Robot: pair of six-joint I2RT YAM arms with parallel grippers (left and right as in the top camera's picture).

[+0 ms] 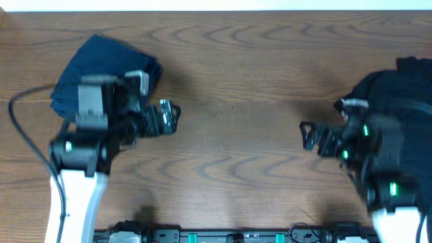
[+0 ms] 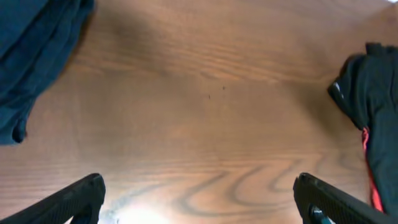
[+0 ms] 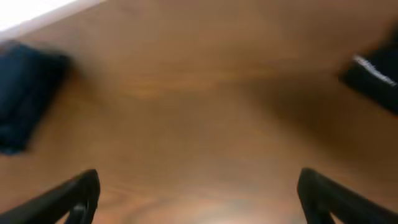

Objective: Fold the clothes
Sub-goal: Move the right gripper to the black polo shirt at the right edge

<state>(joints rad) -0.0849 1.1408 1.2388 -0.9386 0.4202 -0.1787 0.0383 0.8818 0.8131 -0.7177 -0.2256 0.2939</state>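
Observation:
A folded navy garment [image 1: 101, 71] lies at the table's far left; it also shows in the left wrist view [image 2: 31, 56] and, blurred, in the right wrist view [image 3: 25, 93]. A pile of black clothes [image 1: 398, 101] sits at the right edge; in the left wrist view [image 2: 373, 106] it shows a coral line. My left gripper [image 1: 169, 116] is open and empty over bare wood just right of the navy garment; its fingers [image 2: 199, 199] stand wide apart. My right gripper [image 1: 309, 135] is open and empty just left of the black pile; its fingers [image 3: 199, 193] are wide apart too.
The wooden table [image 1: 236, 81] stretches between the two grippers. A black cable [image 1: 23, 128] loops off the left arm. A rail with fittings [image 1: 229, 236] runs along the front edge. A dark blurred object [image 3: 373, 74] sits at the right of the right wrist view.

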